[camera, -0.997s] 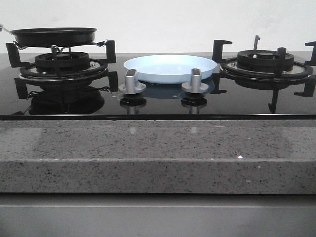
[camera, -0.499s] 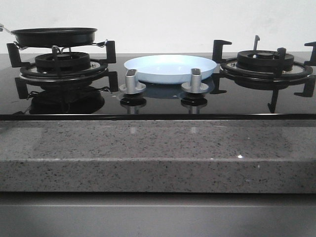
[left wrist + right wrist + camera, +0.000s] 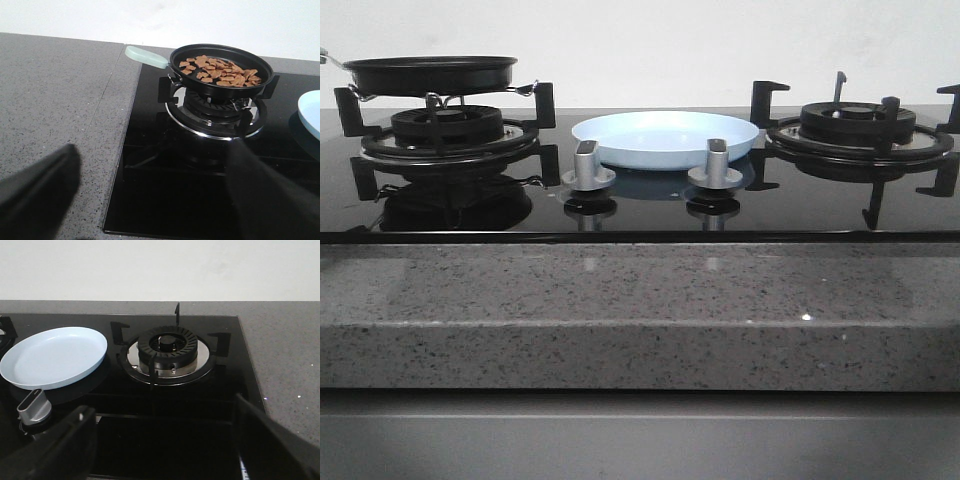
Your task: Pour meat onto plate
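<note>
The meat (image 3: 220, 74) sits in the frying pan (image 3: 220, 85) on the left burner, plate (image 3: 665, 139) empty at its three o'clock; left gripper (image 3: 150, 192) and right gripper (image 3: 165, 445) both gape wide, holding nothing, handle (image 3: 146, 56) ungrasped

Three views I'm watching: one low front, two wrists looking down.
Front sits level with the worktop (image 3: 640, 320) edge, facing the wall; both wrist views share the plate (image 3: 52, 356); left's nearer the pan (image 3: 220, 70).

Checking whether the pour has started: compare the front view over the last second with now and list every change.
Nothing visibly changed. The frying pan sits on the left burner, the plate lies empty between the burners, and no gripper enters the front view.
</note>
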You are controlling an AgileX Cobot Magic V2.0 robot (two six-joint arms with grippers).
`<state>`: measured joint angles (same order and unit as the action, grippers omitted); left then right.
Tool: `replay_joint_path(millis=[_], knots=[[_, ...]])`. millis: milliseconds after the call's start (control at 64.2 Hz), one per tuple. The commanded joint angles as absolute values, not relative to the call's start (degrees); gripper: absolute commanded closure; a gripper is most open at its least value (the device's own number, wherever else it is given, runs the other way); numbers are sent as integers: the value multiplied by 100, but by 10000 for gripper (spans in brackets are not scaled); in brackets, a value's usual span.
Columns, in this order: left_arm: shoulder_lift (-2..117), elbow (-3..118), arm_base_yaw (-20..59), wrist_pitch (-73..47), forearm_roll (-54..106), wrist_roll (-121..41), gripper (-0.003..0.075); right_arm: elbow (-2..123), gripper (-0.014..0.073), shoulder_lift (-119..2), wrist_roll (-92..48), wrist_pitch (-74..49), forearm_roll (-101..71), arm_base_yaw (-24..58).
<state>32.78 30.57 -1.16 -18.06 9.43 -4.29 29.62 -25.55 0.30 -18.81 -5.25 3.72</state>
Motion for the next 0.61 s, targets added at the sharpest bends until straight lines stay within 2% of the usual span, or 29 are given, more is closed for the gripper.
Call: replay_joint_path(millis=[0, 312, 592], knots=[[3316, 3269, -108, -1308, 980, -419, 40, 3179, -59, -2618, 0, -1412, -539, 338], [3316, 3269, -108, -1308, 980, -419, 176, 3292, -59, -2804, 0, -1183, -550, 338], [3316, 3269, -108, -1308, 980, -419, 262, 4680, -59, -4663, 0, -1937, -835, 350]])
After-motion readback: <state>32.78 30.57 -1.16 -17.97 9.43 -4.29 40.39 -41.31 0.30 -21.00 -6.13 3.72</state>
